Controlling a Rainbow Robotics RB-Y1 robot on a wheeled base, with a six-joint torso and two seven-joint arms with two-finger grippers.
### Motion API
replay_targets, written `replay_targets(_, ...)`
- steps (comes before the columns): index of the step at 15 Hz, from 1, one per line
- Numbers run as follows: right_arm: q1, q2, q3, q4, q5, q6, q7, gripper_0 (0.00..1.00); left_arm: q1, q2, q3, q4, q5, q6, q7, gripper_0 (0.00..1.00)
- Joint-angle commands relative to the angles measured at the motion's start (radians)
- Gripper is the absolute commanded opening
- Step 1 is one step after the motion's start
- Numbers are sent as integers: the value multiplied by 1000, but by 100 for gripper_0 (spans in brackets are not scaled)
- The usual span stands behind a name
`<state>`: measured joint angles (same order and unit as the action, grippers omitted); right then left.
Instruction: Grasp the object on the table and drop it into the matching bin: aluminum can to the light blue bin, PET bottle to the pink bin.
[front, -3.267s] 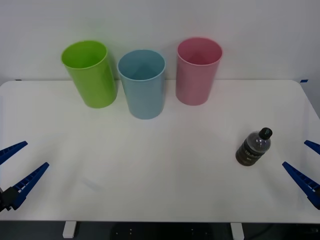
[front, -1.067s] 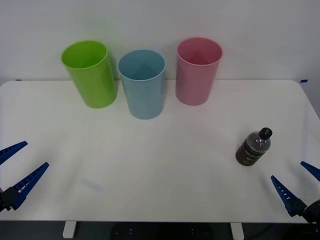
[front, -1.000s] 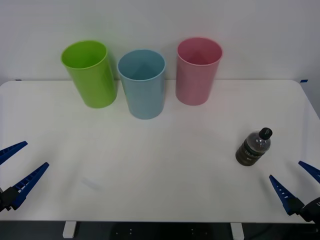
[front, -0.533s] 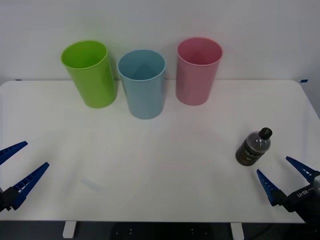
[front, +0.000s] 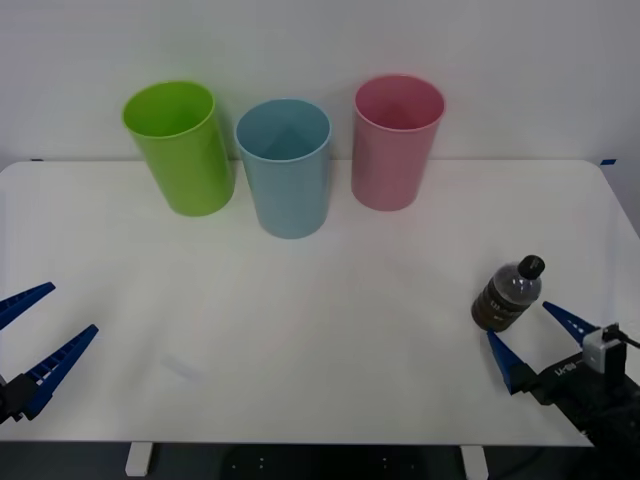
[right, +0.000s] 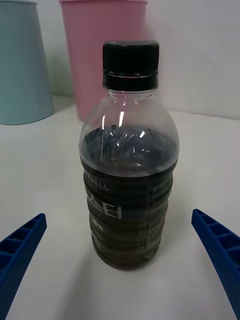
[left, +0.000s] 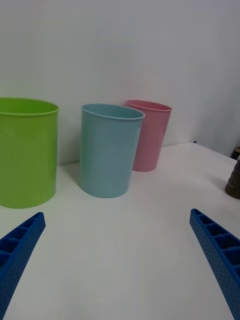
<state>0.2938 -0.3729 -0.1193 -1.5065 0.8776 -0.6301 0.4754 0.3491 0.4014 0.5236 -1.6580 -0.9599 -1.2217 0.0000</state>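
A small PET bottle (front: 508, 296) of dark liquid with a black cap stands upright at the right of the white table (front: 330, 300). My right gripper (front: 536, 343) is open just in front of it, fingers spread wider than the bottle (right: 127, 160). The pink bin (front: 396, 141) and the light blue bin (front: 285, 166) stand at the back; both also appear behind the bottle as the pink bin (right: 102, 50) and the light blue bin (right: 22, 65). My left gripper (front: 30, 340) rests open at the table's front left corner.
A lime green bin (front: 180, 147) stands left of the light blue one, in a row near the back edge. The left wrist view faces the green bin (left: 25, 150), the blue bin (left: 110, 150) and the pink bin (left: 150, 135).
My right gripper has moved from the table's right front edge inward and forward, up to the bottle. The bottle, bins and left arm have stayed put.
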Motion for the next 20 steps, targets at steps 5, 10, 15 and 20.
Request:
replay_targets(5,-53,0,49,0,1,95,15,100,0,0,0,0,0,0,0,100)
replay_targets(10,-94,0,86,0,0,182,15,100,0,0,0,0,0,0,0,100)
replay_targets(15,-110,0,107,0,1,225,15,100,0,0,0,0,0,0,0,100)
replay_targets(20,-110,0,110,0,0,236,15,78,0,0,0,0,0,0,0,100)
